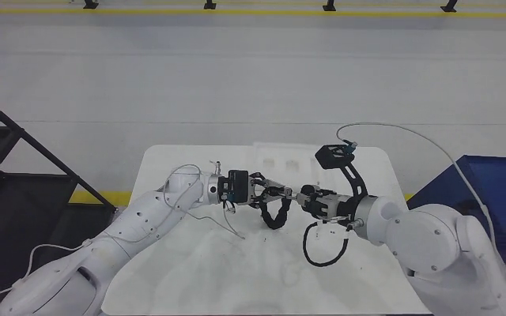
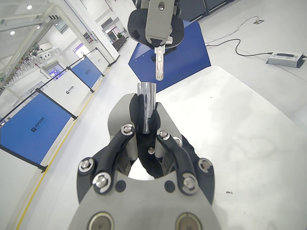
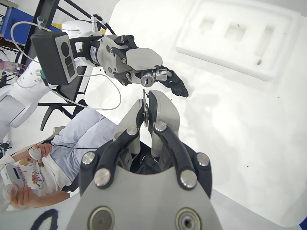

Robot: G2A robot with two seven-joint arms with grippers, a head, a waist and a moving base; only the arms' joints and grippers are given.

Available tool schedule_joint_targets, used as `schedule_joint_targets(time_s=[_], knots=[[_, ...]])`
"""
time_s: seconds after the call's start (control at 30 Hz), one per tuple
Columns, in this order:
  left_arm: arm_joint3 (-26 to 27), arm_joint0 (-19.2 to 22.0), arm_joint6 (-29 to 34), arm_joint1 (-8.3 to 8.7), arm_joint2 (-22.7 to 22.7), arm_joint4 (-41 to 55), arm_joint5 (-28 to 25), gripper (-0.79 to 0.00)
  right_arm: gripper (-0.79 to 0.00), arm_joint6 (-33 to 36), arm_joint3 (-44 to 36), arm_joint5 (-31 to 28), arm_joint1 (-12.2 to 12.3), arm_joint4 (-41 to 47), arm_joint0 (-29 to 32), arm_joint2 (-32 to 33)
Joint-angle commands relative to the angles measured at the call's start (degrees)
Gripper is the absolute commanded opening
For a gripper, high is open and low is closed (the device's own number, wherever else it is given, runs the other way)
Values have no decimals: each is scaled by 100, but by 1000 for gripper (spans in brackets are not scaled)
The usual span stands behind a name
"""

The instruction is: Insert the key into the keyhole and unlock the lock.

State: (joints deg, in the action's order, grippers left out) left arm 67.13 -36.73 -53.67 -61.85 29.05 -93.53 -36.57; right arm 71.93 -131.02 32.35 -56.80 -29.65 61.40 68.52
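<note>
Step in hand: alignment before insertion.
Left claw [image 2: 144, 114]: clamped on chrome cylindrical lock with black cable [image 2: 146, 92].
Right claw [image 3: 146, 106]: pinching flat silver metal key [image 2: 159, 65]. The tip is just ahead of the keyhole [image 3: 145, 81], not touching.
Next: probably match blade to slot, push straight, then turn.

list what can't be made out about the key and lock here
- head of the key: left wrist view, covered by the right gripper.
- front face of the lock: left wrist view, turned away from the camera.
- teeth of the key: right wrist view, blade seen edge-on.
- gap from key tip to lock: top view, too small.
</note>
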Motion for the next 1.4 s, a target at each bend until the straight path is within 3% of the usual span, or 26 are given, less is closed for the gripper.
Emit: schedule_joint_targets(time_s=[0.0,0.83,1.37], knots=[[-36,5,-49,-23,-8,-58,-36,-785,-785,0,-6,1,12,-59,-38,-32],[-457,76,-405,-270,-10,-108,-858,-785,-785,85,-87,-85,81,-441,-229,-342],[-590,86,-389,-366,-33,44,-1015,-785,-785,-23,-137,-15,80,-387,-194,-261]])
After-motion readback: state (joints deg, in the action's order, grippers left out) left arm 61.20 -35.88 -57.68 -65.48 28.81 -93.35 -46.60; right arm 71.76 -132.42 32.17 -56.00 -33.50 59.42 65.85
